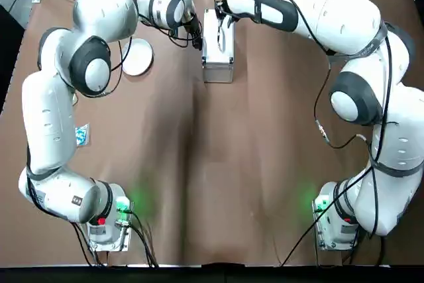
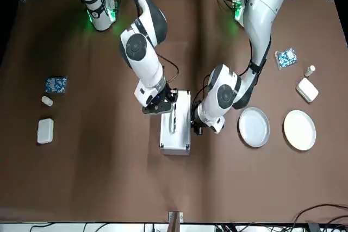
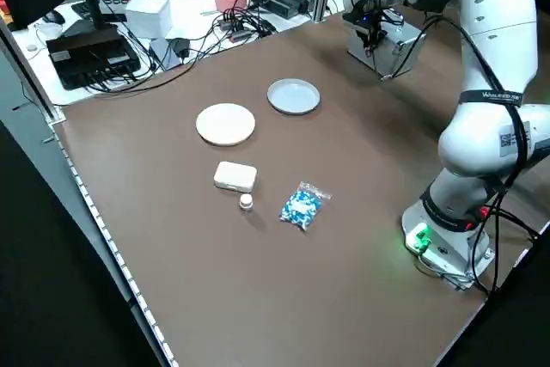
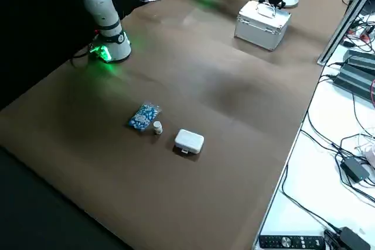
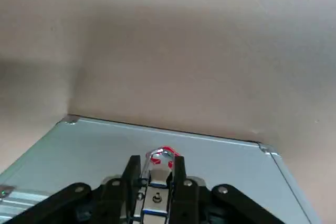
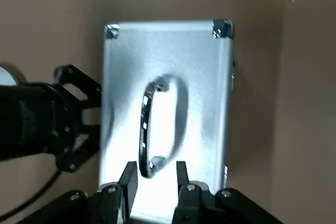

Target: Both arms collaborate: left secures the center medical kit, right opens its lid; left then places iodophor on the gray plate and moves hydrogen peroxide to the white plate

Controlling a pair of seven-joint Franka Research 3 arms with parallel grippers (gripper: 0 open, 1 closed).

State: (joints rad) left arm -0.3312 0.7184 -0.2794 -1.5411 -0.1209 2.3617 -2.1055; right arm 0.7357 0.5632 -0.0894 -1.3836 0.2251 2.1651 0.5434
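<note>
The silver-white, rectangular metal medical kit (image 2: 175, 148) sits shut mid-tabletop (image 2: 109, 177), with the left end effector (image 5: 156, 169) parted at its side (securing seems in hand) and the right (image 6: 156, 174) open above, probably needing to grip the smooth, slim, curved handle (image 6: 144, 129) next.

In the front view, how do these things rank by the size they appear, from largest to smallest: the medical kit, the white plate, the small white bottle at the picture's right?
1. the medical kit
2. the white plate
3. the small white bottle
</note>
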